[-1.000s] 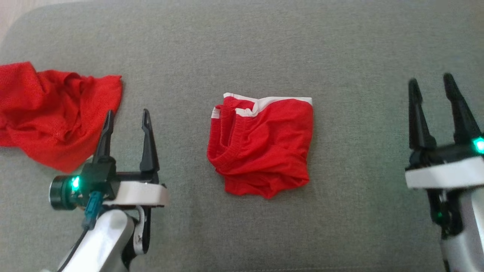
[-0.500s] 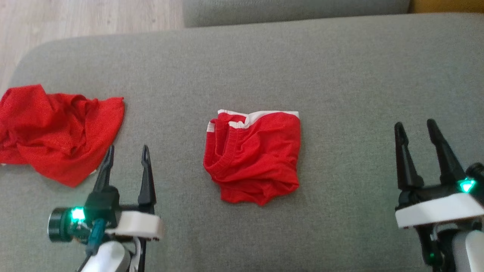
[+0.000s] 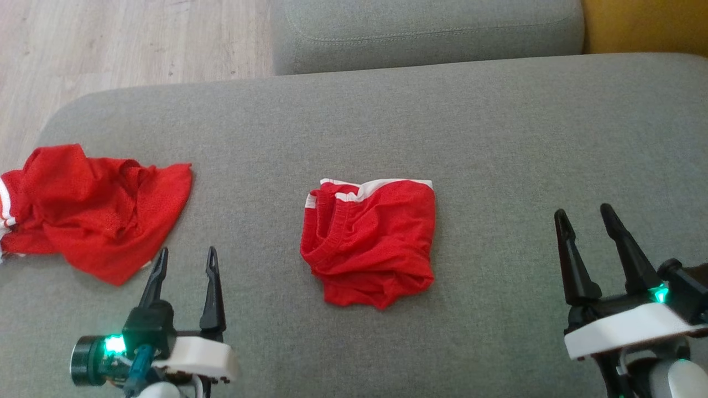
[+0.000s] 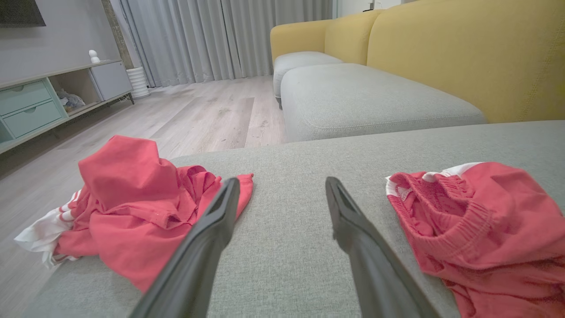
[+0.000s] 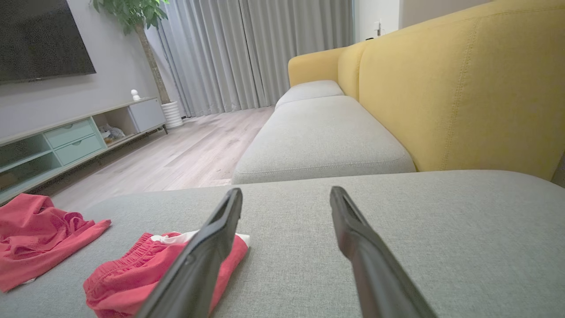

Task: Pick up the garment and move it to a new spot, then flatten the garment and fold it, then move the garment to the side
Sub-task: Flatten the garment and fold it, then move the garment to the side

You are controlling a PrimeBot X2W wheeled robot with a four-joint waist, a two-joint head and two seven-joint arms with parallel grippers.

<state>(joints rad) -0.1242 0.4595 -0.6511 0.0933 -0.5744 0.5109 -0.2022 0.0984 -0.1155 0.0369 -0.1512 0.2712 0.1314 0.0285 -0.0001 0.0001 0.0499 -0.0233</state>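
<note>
Grey seat cushion (image 3: 498,138) carries everything.

Red shorts (image 3: 370,243) with white trim lie near the middle of the cushion, a little toward its near edge. They are bundled into a rough square, white band toward the far edge, elastic waistband curled open on the left side, bottom hem lumpy. I take these as the garment in work.

A second piece, a crumpled red mesh garment (image 3: 94,215), sits at the cushion's left edge with its white-striped part hanging over that edge. It is well apart from the shorts.

Left gripper (image 3: 187,253): fingers spread wide, nothing between them, low over the cushion by the near edge, between the two red pieces and just beside the mesh one.
Right gripper (image 3: 583,211): also wide and empty, toward the near right corner, well apart from the shorts.

Judgement: the fold looks made, if loosely, so the step in hand is probably carrying the shorts to the side.

Doing it well:
- Come in from the left and right sides of the square together, fingers low to the cushion.
- Pinch through every layer. The curled waistband side is thick, so bite deep there.
- Lift level rather than drag. The woven cushion would likely catch the bottom layer and pull the fold open.
- The bare stretch toward the right edge looks the safer landing. Going left risks tangling with the mesh garment.
- Let go only once the bundle rests flat.
</note>
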